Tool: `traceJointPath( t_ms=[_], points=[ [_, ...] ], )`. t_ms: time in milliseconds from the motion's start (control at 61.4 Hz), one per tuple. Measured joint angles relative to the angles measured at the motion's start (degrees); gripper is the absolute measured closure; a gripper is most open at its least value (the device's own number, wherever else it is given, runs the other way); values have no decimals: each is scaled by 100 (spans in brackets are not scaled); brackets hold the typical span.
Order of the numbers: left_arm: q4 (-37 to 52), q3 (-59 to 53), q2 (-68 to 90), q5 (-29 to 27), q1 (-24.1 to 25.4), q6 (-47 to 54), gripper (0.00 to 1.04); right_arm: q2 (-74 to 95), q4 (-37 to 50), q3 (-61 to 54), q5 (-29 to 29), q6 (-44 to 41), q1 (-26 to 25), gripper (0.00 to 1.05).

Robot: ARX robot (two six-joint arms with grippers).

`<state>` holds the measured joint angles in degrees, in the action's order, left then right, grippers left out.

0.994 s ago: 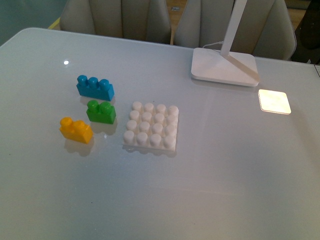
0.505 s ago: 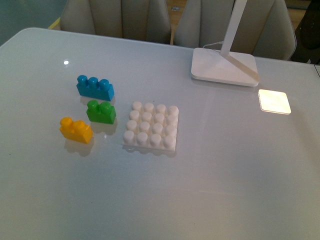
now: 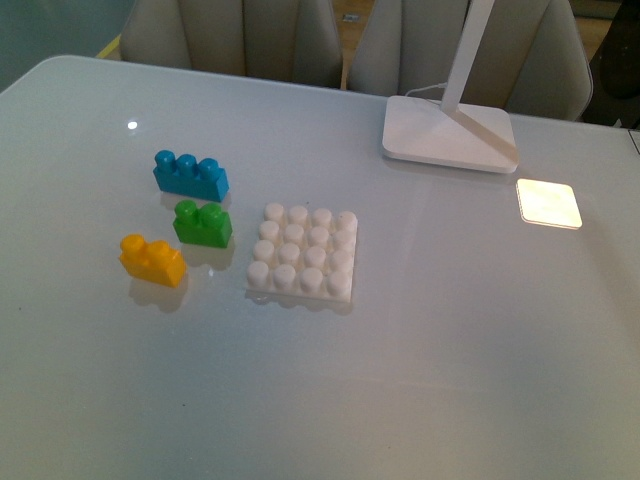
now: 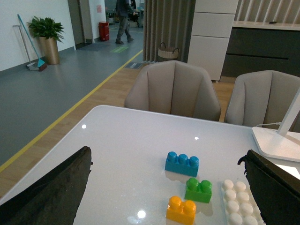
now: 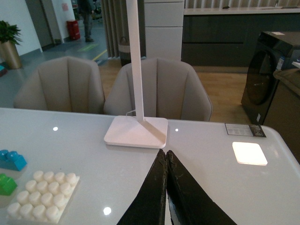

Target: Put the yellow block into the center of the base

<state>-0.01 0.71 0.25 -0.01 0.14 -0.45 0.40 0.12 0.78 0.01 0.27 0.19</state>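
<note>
Nothing on the bench (image 3: 450, 350) has shifted over the last second, so the task is not yet begun. The lamp (image 3: 447, 133) stands by the far edge. The base (image 3: 302, 254) lies mid-bench, its studs bare. Toward the left edge sit the blue brick (image 3: 190, 175), the green brick (image 3: 202, 223) and, nearest the near edge, the yellow block (image 3: 152, 259), untouched and apart from the base. The left tool (image 4: 166, 157) hangs wide apart, holding nothing; the right tool (image 5: 165, 159) is pressed together, empty.
</note>
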Motion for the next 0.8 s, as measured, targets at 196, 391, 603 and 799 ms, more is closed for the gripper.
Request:
traceJointPath(
  t_ms=[196,391,603,799],
  points=[
    [0,0,0,0,0,0,7,-7,-2,0,0,0,0,63],
    [0,0,0,0,0,0,7,-7,-2,0,-2,0,0,28],
    [0,0,0,0,0,0,7,-9,-2,0,0,0,0,9],
    [-1224,540,940,962,81,-986,7,-9,-2,0,-4,0,0,9]
  ],
)
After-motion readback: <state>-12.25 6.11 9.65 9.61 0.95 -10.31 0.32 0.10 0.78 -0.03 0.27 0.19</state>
